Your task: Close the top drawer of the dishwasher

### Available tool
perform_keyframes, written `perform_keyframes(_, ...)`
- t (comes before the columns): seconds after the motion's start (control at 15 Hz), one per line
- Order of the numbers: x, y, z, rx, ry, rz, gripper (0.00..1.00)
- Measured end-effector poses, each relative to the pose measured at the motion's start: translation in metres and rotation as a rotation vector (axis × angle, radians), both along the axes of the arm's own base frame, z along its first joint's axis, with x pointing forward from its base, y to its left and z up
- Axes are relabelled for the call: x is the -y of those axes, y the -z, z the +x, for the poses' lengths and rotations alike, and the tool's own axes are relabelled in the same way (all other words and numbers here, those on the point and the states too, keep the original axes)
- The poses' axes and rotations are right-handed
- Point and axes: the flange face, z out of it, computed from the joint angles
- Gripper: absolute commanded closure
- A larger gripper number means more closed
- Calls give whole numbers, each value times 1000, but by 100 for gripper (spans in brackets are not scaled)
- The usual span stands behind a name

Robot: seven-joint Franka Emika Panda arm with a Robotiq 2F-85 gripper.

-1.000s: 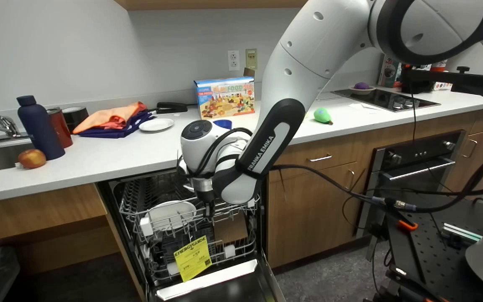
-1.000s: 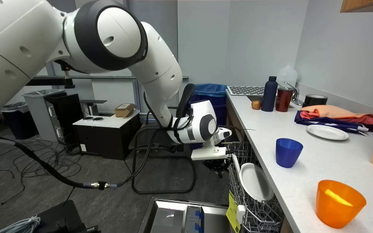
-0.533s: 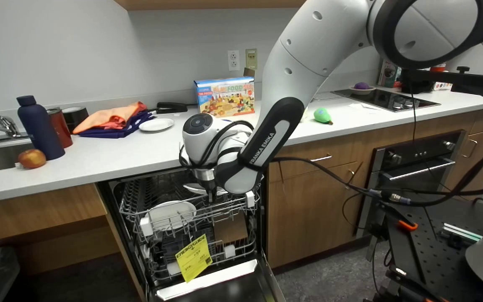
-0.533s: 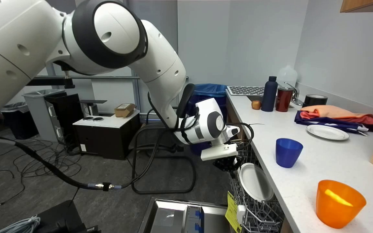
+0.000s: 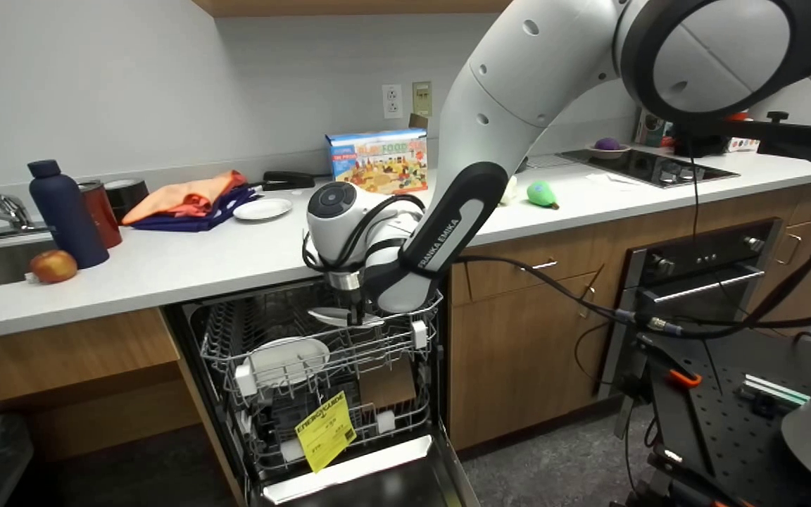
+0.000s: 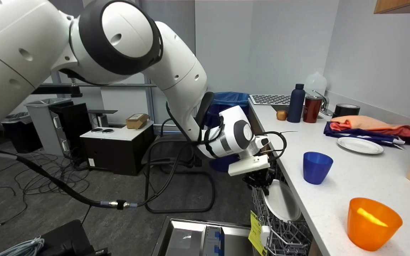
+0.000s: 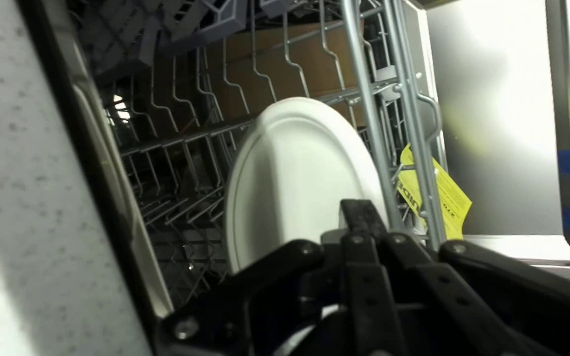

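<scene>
The dishwasher (image 5: pixel 441 468) stands under the counter with its door folded down. The top drawer, a grey wire rack with upright tines (image 5: pixel 391 345), is partly pulled out; its front rails show in the wrist view (image 7: pixel 375 128). White plates stand in it, one at the left (image 5: pixel 289 359); a white plate also shows in the wrist view (image 7: pixel 305 173). My gripper (image 5: pixel 356 317) is shut and empty, pointing down over the rack. In the wrist view its fingertips (image 7: pixel 361 212) overlap the plate, just inside the front rails. Whether they touch anything I cannot tell.
The counter edge (image 7: pixel 82 163) runs close along the left of the wrist view. A yellow tag (image 5: pixel 324 429) hangs at the rack fronts. Cardboard (image 5: pixel 388 387) lies in the lower rack. A blue cup (image 6: pixel 317 168) and an orange cup (image 6: pixel 374 224) stand on the counter.
My gripper has risen and moved towards the counter, from in front of the rack to above it, inside its front rail. The top drawer has not visibly moved.
</scene>
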Motion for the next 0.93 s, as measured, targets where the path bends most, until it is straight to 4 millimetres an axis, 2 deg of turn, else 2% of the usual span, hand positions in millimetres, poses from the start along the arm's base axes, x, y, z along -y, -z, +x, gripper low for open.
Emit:
perform_keyframes(0.2,18,-6,4,18,30,-23,100)
perform_keyframes(0.4,21,-8,5,24,37,-25,100)
perform_keyframes(0.67,-5,-15,9,40,15,18,100)
perform_keyframes(0.93,-38,-44,15,82,-5,84,100)
